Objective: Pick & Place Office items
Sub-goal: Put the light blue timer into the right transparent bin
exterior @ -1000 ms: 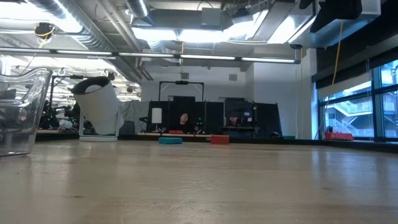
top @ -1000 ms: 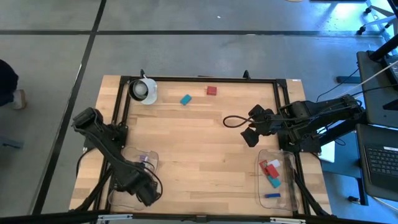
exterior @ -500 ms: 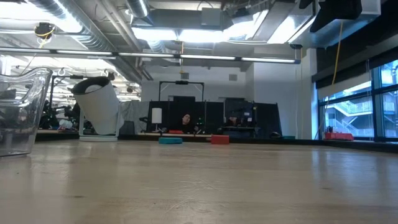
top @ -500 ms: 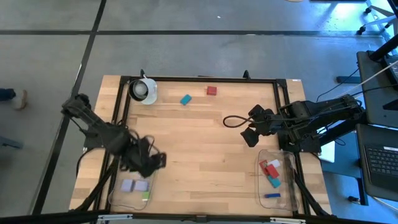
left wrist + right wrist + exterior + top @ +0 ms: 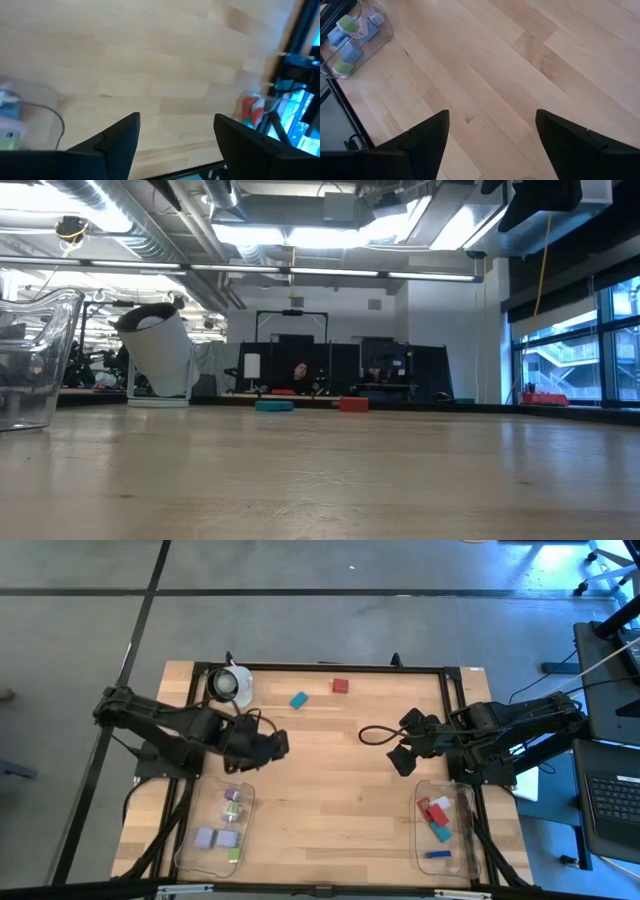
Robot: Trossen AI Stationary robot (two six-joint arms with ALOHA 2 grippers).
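Left end effector (image 5: 277, 744) hovers wide and empty over the wooden surface (image 5: 330, 790); right end effector (image 5: 404, 743) waits, also wide.

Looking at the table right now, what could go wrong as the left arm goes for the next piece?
The left gripper is open and empty, with the teal block and red block farther back. They sit close together, so reaching one might nudge the other. The white round object is also nearby and could get bumped.

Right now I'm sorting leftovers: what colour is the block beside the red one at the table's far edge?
Teal block; clearest in the high view.
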